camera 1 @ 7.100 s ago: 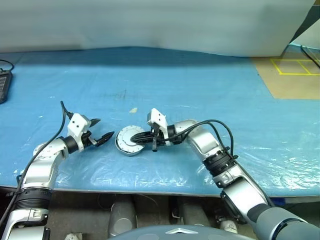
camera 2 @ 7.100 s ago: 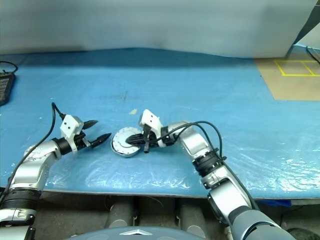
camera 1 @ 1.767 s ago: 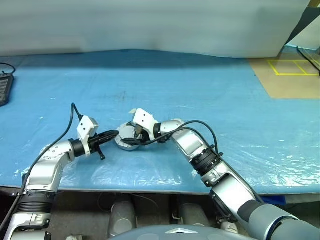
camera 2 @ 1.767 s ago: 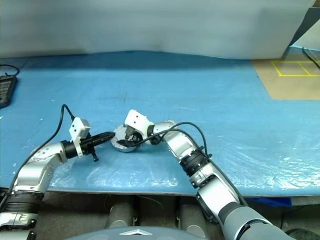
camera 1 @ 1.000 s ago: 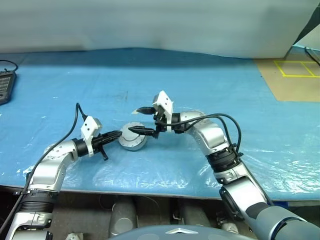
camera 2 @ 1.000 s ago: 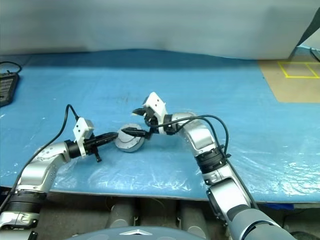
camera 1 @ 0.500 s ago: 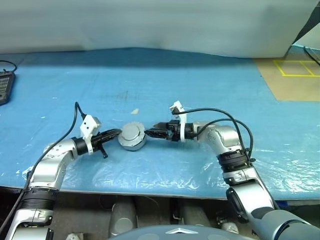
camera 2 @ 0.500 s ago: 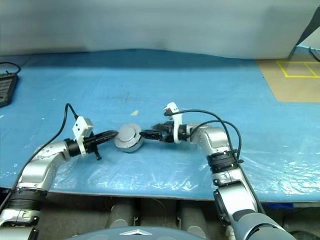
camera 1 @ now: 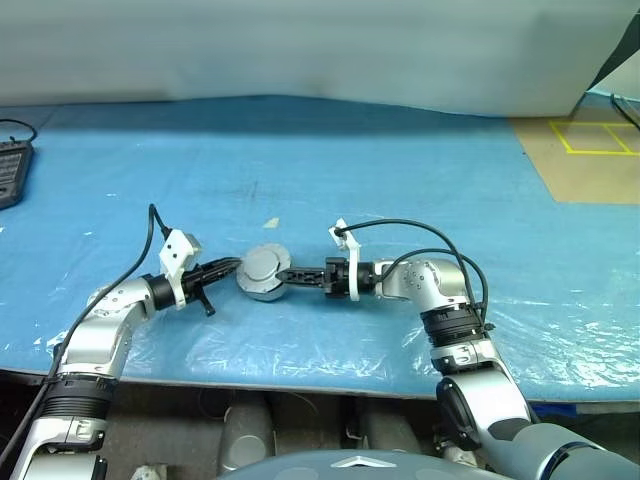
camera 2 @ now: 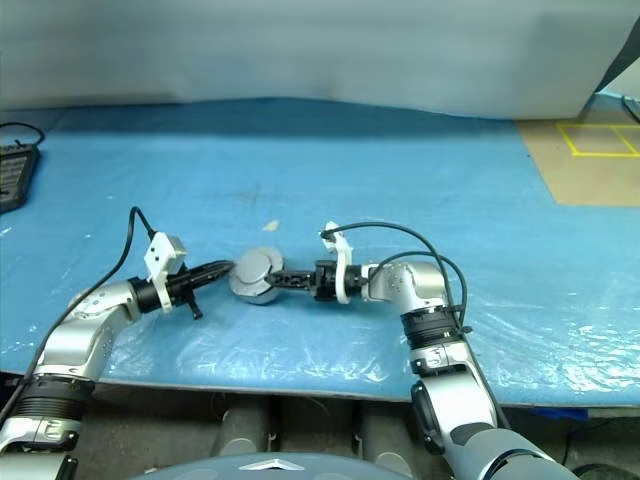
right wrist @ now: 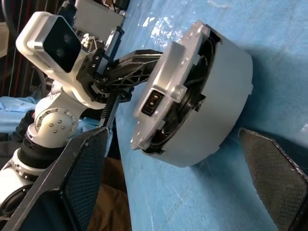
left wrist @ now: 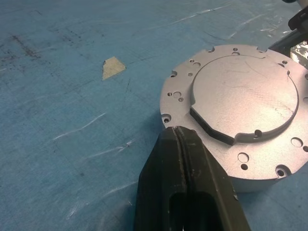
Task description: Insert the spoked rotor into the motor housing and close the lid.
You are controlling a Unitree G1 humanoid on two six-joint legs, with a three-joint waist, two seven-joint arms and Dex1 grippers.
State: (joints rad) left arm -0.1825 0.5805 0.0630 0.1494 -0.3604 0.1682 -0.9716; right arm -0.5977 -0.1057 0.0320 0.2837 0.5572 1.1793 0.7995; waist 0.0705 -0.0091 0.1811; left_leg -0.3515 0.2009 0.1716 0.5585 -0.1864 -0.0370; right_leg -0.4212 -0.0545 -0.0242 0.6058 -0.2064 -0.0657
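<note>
One motor housing (camera 1: 264,272) sits on the blue table (camera 1: 400,180), with the lid (left wrist: 243,94) lying on top of it, plain grey face up. There is one housing and one lid to count. Two grippers flank the housing, mine on either side.

My left gripper (camera 1: 232,267) is clenched, its two black fingers (left wrist: 185,192) pressed together with nothing between them, their tips touching the housing's rim on its left side. My right gripper (camera 1: 292,274) comes level from the housing's right, its fingers spread wide and released, one on each side of the housing and neither touching it.

One scrap of tan tape (camera 1: 268,222) lies on the table just beyond the housing. One dark device (camera 1: 8,170) rests far off to the housing's left, at the table's edge.

My left wrist view shows the lid's raised round plate with a notched edge and the ring of small holes around it. My right wrist view shows the side instead: the smooth grey wall, a gap under the lid on that side with dark parts inside, and a small connector block (right wrist: 156,101).
</note>
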